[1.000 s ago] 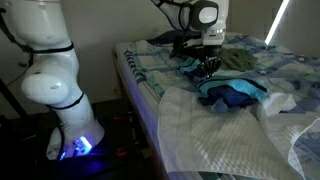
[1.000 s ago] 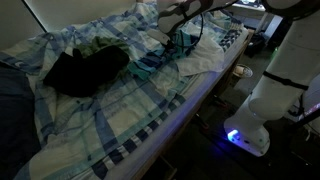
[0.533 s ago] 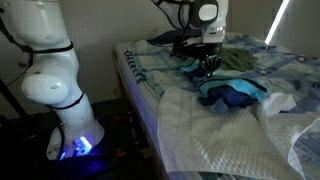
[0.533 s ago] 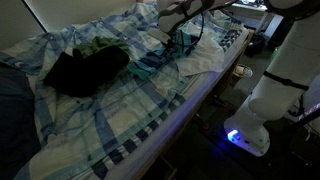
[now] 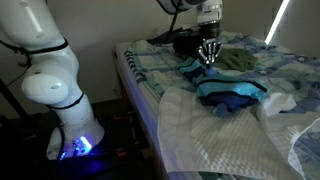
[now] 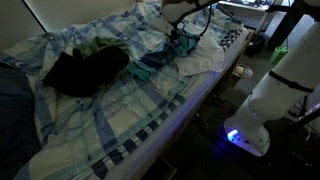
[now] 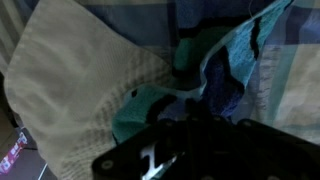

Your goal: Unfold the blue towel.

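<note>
The blue towel (image 5: pixel 232 92), turquoise with navy stripes, lies crumpled on the bed beside the white waffle blanket (image 5: pixel 215 135). It also shows in an exterior view (image 6: pixel 165 55) and in the wrist view (image 7: pixel 225 65). My gripper (image 5: pixel 208 56) hangs over the towel's far end (image 6: pixel 184 36), fingers pointing down; it also shows in an exterior view. In the wrist view the jaws are a dark mass low in the picture, with a turquoise fold of towel (image 7: pixel 150 105) drawn up right against them. They look shut on that fold.
A dark green and black garment (image 6: pixel 85 65) lies on the pale blue patterned bedsheet (image 6: pixel 110 115) past the towel. The bed's side edge (image 5: pixel 140 95) drops off toward the robot base (image 5: pixel 70 135).
My gripper has risen a little from the towel since half a second ago. The bulk of the towel has stayed put.
</note>
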Robot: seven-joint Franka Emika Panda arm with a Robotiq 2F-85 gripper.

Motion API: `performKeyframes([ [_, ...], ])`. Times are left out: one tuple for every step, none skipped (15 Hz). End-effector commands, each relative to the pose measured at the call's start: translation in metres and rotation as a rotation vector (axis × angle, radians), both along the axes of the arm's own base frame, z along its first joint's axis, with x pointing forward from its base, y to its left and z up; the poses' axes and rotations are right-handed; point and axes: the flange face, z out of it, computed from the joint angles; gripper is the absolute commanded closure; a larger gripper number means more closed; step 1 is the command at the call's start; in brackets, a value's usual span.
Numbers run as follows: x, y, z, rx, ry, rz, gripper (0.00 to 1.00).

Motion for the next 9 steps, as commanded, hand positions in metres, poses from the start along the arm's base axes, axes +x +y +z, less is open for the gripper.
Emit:
performKeyframes([
  [-0.032,-0.001,0.019,-0.011,0.009,-0.054,0.99],
  [-0.038,-0.001,0.020,-0.008,0.021,-0.063,0.99],
  [-0.045,-0.002,0.019,-0.006,0.041,-0.067,0.99],
  [-0.052,-0.002,0.017,-0.007,0.061,-0.071,0.99],
  [-0.059,-0.001,0.013,-0.010,0.089,-0.072,0.99],
  [-0.066,0.000,0.009,-0.013,0.117,-0.071,0.99],
  [-0.074,0.001,0.005,-0.022,0.146,-0.071,0.99],
  [-0.080,0.001,0.002,-0.026,0.168,-0.069,0.99],
  [-0.084,0.000,0.000,-0.026,0.179,-0.072,0.99],
])
